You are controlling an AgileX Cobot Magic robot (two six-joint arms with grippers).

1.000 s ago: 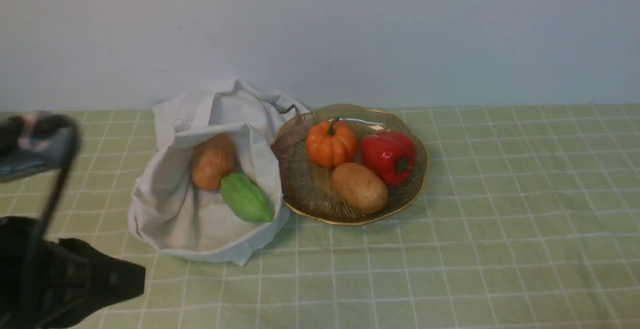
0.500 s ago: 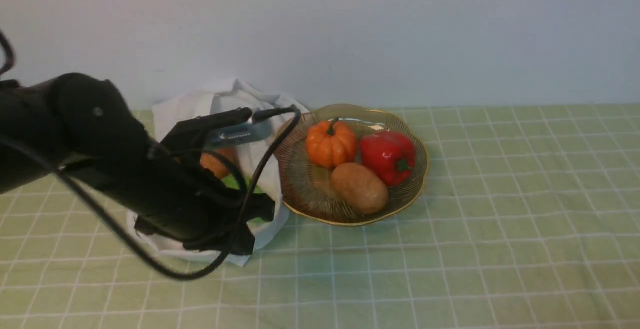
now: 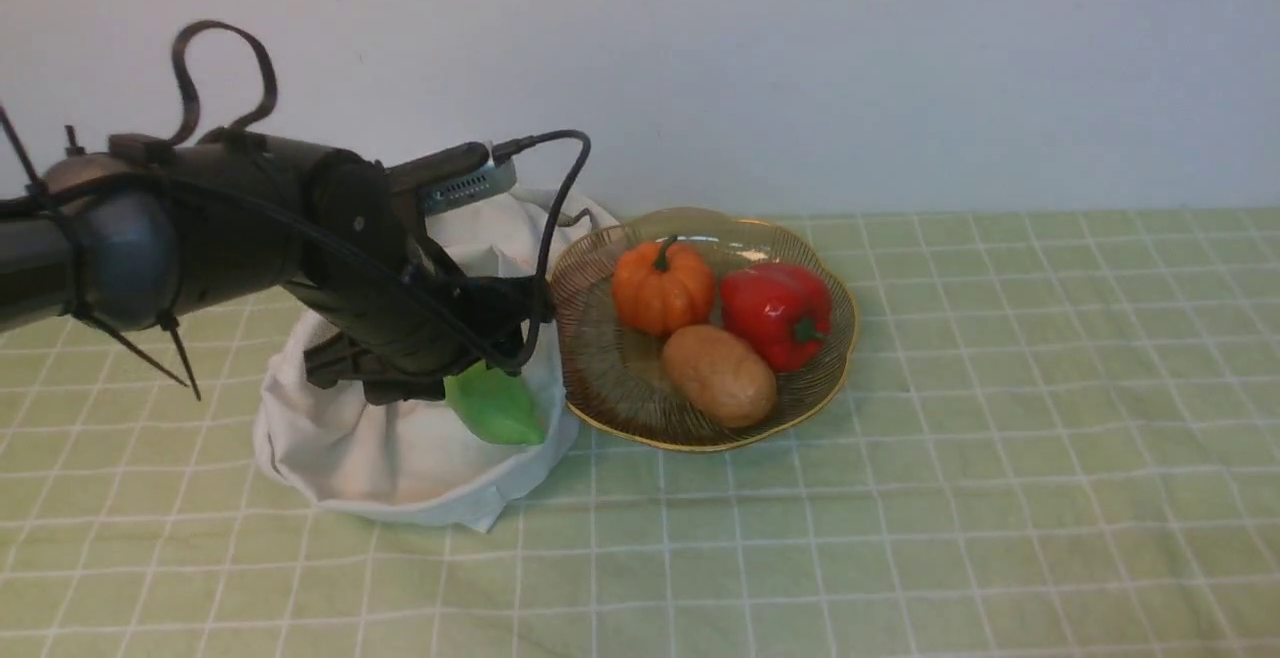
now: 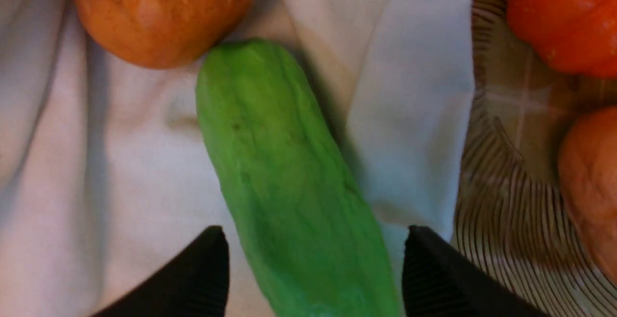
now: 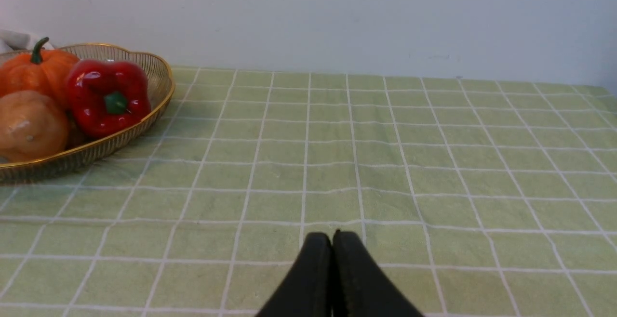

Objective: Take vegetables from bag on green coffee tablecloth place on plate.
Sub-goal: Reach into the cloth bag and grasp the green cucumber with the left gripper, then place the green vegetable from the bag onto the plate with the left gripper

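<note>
Straddling the green vegetable [image 4: 294, 177] in the bag [image 3: 430, 508], left pincer [image 4: 313, 264] spread, unloaded; long axis seemingly between fingers.

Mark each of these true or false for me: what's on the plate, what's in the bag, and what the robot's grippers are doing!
1. The orange pumpkin sits on the plate. True.
2. The green vegetable is on the plate. False: it lies in the white bag.
3. The left gripper is open over the bag. True.
4. The right gripper is holding the red pepper. False: it is shut with nothing in it, and the pepper is on the plate.
5. The tablecloth is pale green with white lines. True.
6. The plate is square. False: it is round with a wavy gold rim.
</note>
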